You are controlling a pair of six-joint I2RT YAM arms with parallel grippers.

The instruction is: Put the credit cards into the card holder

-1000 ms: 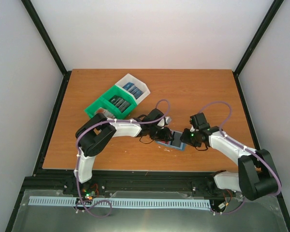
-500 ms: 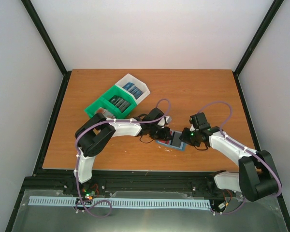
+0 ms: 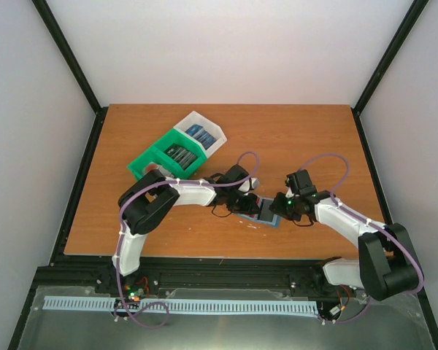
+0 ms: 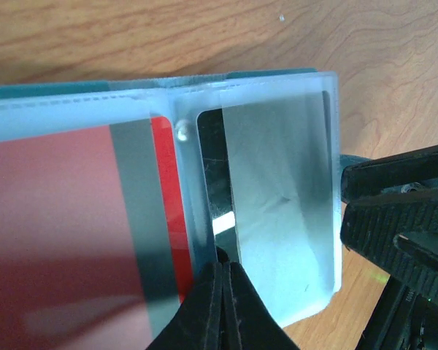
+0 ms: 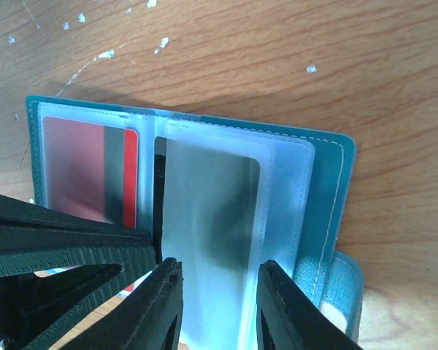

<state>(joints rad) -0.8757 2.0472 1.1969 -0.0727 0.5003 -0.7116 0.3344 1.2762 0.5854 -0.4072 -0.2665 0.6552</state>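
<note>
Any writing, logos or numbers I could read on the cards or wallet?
None readable. The red plastic card and dark card, in cloudy sleeves of the teal folding card holder, show only plain bands; cards in the green and white plastic bins are too small.

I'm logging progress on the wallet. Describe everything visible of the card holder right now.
The card holder lies open on the wooden table: teal stitched cover, frosted clear plastic sleeves. One sleeve holds a red card, the next shows a dark card. The left gripper, shut, touches the fold; the right gripper straddles a sleeve, open.
</note>
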